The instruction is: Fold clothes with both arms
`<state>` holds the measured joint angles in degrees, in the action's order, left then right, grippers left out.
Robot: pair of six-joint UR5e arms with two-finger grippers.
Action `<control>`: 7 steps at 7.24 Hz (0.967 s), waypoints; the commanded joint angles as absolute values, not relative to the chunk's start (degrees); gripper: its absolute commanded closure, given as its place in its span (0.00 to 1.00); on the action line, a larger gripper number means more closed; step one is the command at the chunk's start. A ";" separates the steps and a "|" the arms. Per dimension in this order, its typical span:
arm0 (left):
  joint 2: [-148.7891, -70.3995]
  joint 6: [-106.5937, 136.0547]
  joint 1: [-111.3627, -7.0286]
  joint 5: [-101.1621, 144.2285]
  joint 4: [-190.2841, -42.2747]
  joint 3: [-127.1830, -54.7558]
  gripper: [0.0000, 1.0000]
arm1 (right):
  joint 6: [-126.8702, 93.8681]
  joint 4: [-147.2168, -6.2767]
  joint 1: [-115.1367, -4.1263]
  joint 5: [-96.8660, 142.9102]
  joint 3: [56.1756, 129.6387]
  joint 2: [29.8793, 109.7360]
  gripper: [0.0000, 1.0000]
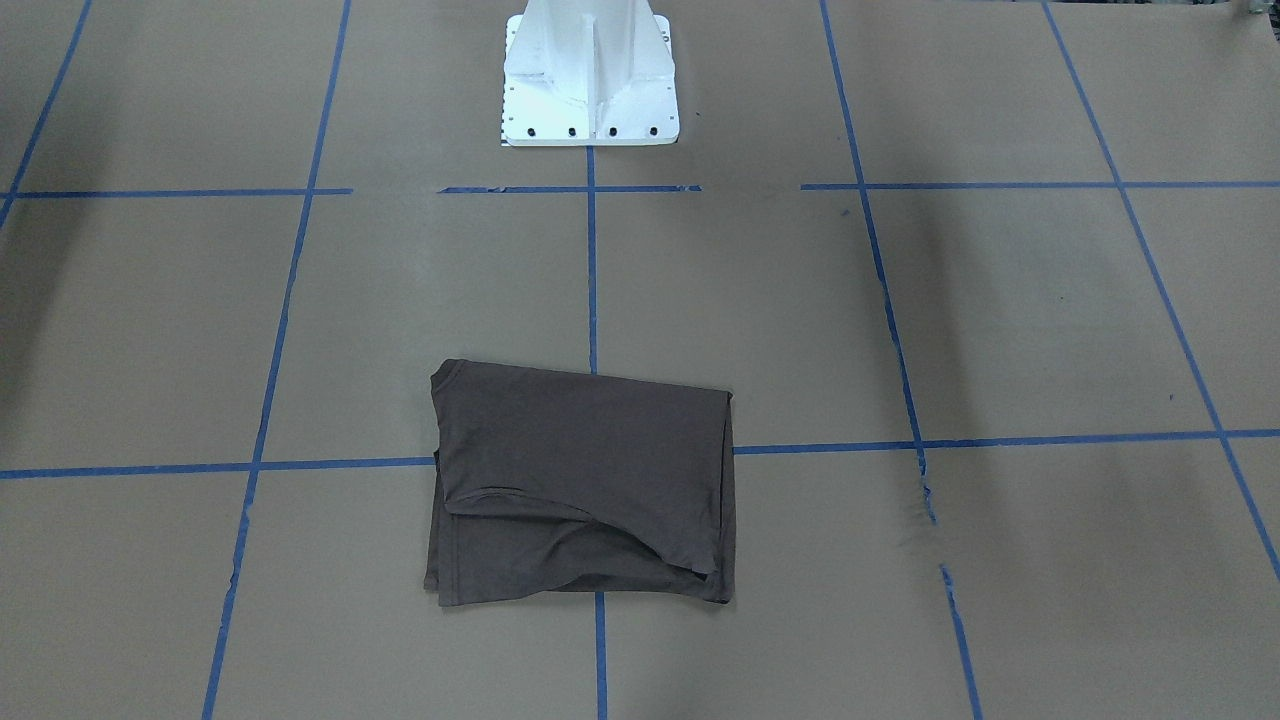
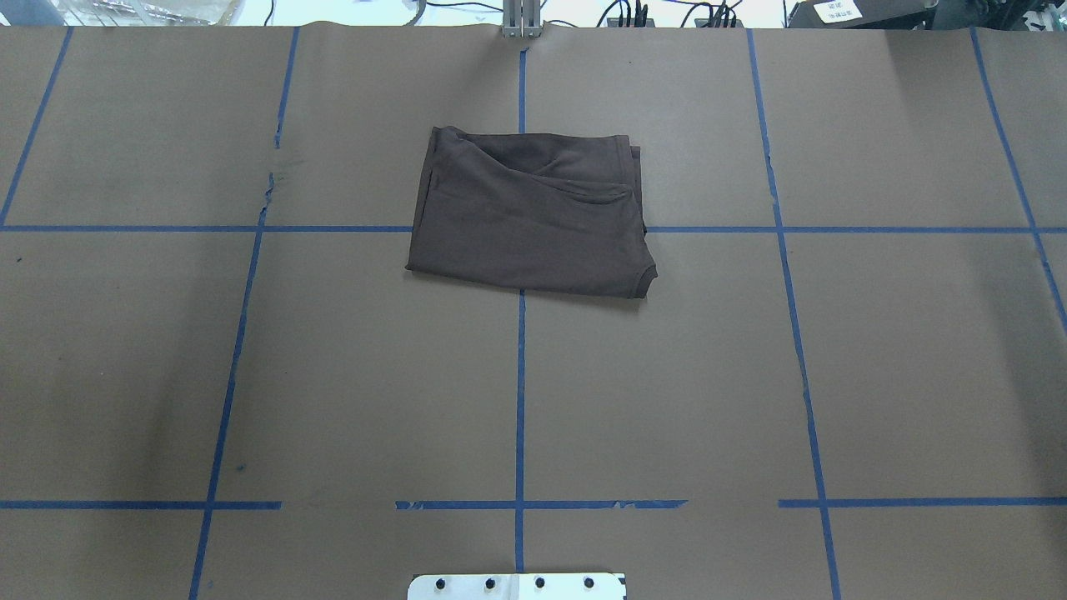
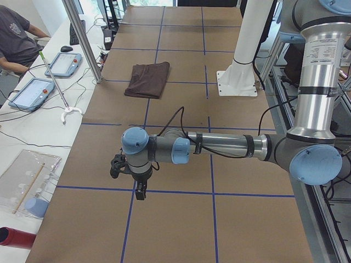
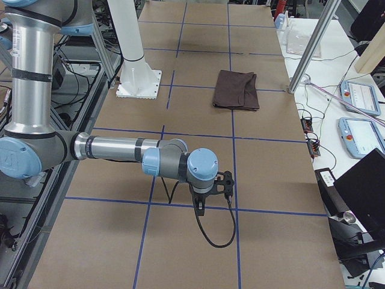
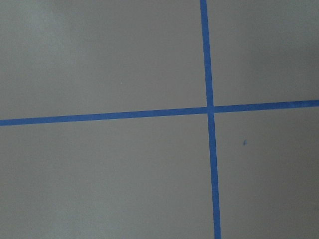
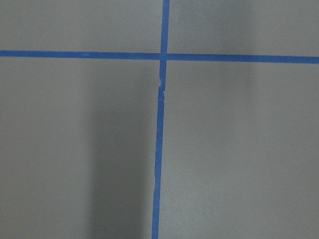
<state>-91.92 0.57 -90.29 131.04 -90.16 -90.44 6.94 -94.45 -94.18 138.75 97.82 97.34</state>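
The clothes are one dark grey-brown T-shirt [image 1: 585, 480] lying folded into a rough rectangle on the brown table cover, in the middle of the far half in the overhead view [image 2: 529, 221]. Nothing touches it. My left arm [image 3: 219, 147] stretches out low over the table's left end, far from the shirt [image 3: 148, 79], with its gripper [image 3: 140, 192] pointing down. My right arm [image 4: 114, 147] does the same at the right end, gripper [image 4: 201, 208] down, well away from the shirt [image 4: 236, 90]. I cannot tell whether either gripper is open or shut. Both wrist views show only paper and blue tape.
A white pedestal base [image 1: 590, 90] stands at the robot's edge of the table. Blue tape lines [image 2: 520, 400] form a grid. One aluminium post rises at the far edge. A seated person [image 3: 13, 38] and teach pendants [image 3: 60, 63] are beside the table.
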 commanded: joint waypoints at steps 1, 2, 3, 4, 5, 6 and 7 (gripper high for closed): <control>-92.02 1.58 -90.35 131.13 -90.18 -90.53 0.00 | -1.45 -90.47 -91.68 138.69 97.04 96.42 0.00; -92.11 1.58 -90.35 131.13 -90.18 -90.53 0.00 | -3.15 -86.70 -91.24 138.69 95.12 96.42 0.00; -92.20 1.67 -90.35 131.13 -90.18 -90.53 0.00 | -3.34 -84.57 -90.97 138.69 93.79 96.33 0.00; -92.28 1.67 -90.35 131.13 -90.18 -90.53 0.00 | -3.25 -84.29 -90.97 138.69 93.87 95.72 0.00; -92.29 1.67 -90.35 131.13 -90.18 -90.61 0.00 | -3.34 -84.46 -90.97 138.69 93.87 95.63 0.00; -92.29 1.67 -90.35 131.13 -90.18 -90.62 0.00 | -3.34 -84.46 -91.05 138.69 93.95 95.63 0.00; -92.29 1.67 -90.35 131.13 -90.18 -90.62 0.00 | -3.34 -84.46 -91.05 138.69 94.13 95.71 0.00</control>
<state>-92.28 1.67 -90.35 131.13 -90.17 -90.60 -3.31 -84.50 -91.03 138.69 93.99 95.70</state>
